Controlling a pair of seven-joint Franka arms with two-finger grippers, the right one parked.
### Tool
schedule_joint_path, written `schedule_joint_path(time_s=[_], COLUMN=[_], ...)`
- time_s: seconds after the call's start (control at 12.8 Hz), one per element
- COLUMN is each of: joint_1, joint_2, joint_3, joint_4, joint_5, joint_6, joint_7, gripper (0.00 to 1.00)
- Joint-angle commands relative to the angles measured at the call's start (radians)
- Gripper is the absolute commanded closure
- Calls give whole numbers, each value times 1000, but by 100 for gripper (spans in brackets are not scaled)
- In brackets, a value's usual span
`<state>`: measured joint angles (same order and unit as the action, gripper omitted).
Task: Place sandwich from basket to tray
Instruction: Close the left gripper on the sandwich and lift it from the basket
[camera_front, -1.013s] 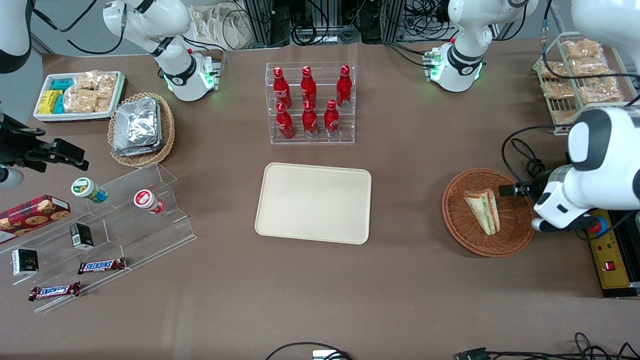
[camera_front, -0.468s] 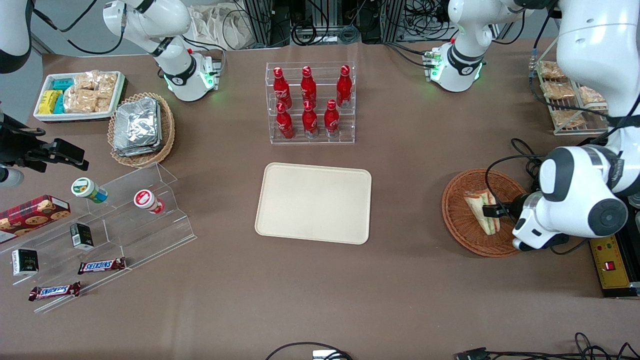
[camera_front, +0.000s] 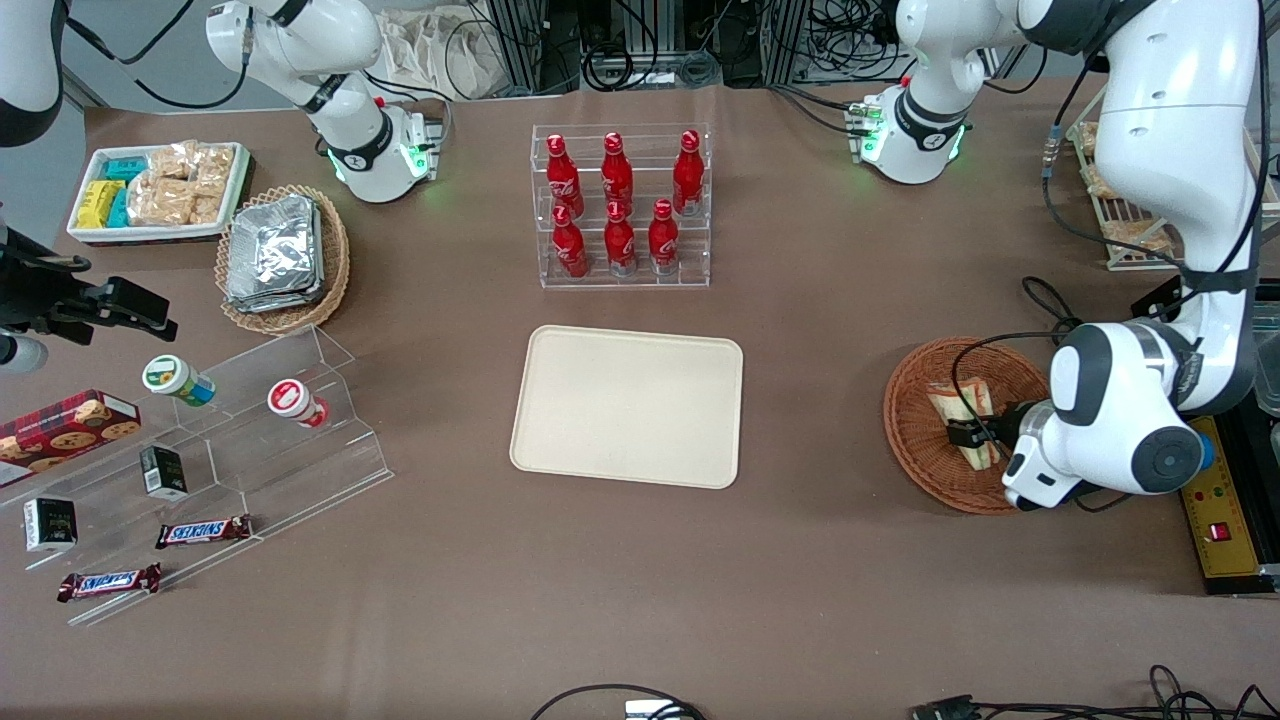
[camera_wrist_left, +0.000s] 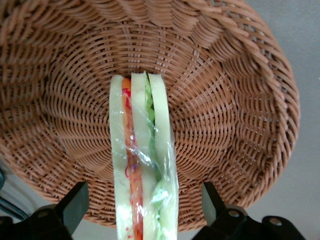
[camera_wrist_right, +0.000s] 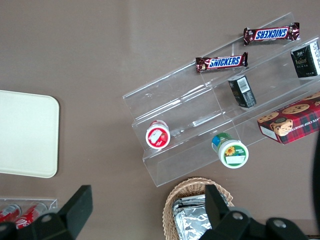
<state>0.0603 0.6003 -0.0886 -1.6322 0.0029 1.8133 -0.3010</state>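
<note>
The wrapped sandwich (camera_front: 962, 407) (camera_wrist_left: 144, 165) lies on edge in the reddish-brown wicker basket (camera_front: 915, 430) (camera_wrist_left: 225, 100) toward the working arm's end of the table. My left gripper (camera_front: 975, 437) (camera_wrist_left: 144, 210) hangs low over the basket, open, one finger on each side of the sandwich with gaps between fingers (camera_wrist_left: 75, 205) and wrap. In the front view the arm covers the part of the basket and sandwich nearest the table end. The cream tray (camera_front: 628, 405) (camera_wrist_right: 25, 134) lies flat at mid-table and holds nothing.
A clear rack of red bottles (camera_front: 620, 205) stands farther from the front camera than the tray. A yellow control box (camera_front: 1222, 520) and cables lie beside the basket. A wire rack of snack bags (camera_front: 1125, 215) sits near the working arm's base.
My left gripper came straight down over the basket, so its open fingers now straddle the sandwich. The sandwich stayed where it was.
</note>
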Motion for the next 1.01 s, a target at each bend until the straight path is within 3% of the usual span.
schedule_joint_path(time_s=[0.0, 0.16, 0.23, 0.31, 0.47, 0.55, 0.86, 0.94], joint_1=[-2, -2, 0, 0, 0, 0, -7, -7], joint_2=[33, 49, 49, 50, 49, 46, -22, -54], joint_3=[-3, -3, -3, -3, -5, -5, -13, -19], joint_4=[20, 21, 21, 21, 20, 21, 25, 25], joint_5=[3, 2, 3, 3, 0, -1, -1, -1], joint_6=[3, 6, 9, 11, 20, 18, -14, -29], joint_7=[-21, -21, -21, -21, -21, -23, -21, -21], gripper=[0, 0, 6, 14, 56, 68, 91, 91])
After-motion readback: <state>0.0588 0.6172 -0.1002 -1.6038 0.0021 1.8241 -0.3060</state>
